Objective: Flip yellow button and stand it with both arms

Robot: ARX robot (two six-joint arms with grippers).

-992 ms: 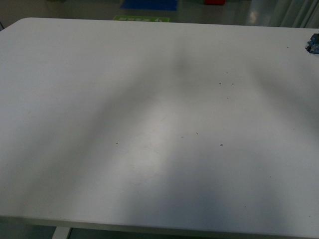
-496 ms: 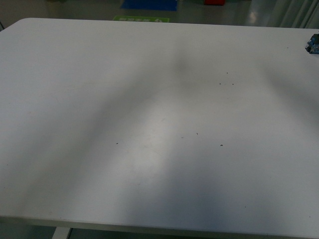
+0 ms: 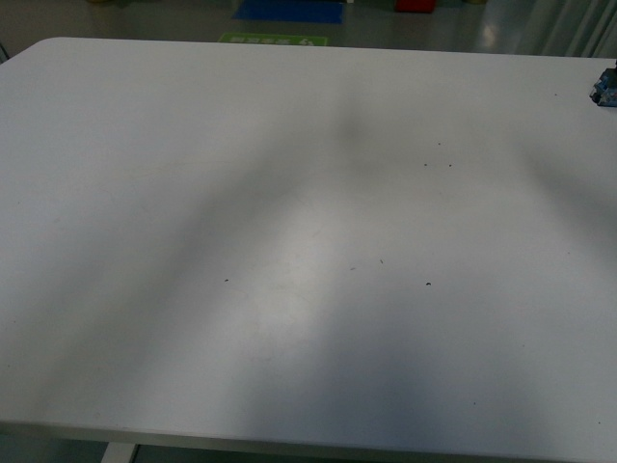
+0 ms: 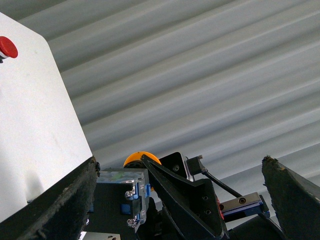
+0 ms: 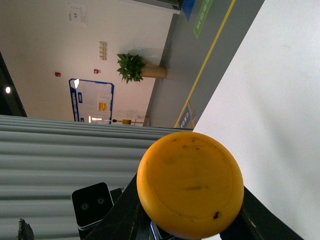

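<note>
The yellow button shows in the right wrist view, its round yellow-orange cap (image 5: 190, 190) facing the camera. My right gripper (image 5: 188, 216) is shut on it and holds it in the air beside the table. In the left wrist view the same button shows side-on, with its cap (image 4: 140, 159) and its clear contact block with blue inside (image 4: 125, 192). It sits between the wide-open fingers (image 4: 65, 200) of my left gripper (image 4: 177, 200), which touch nothing. Neither arm nor the button shows in the front view.
The white table (image 3: 289, 241) fills the front view. A small blue-black block (image 3: 605, 87) lies at its far right edge. A red button (image 4: 7, 47) sits on the table in the left wrist view. A corrugated grey wall (image 4: 200, 75) is behind.
</note>
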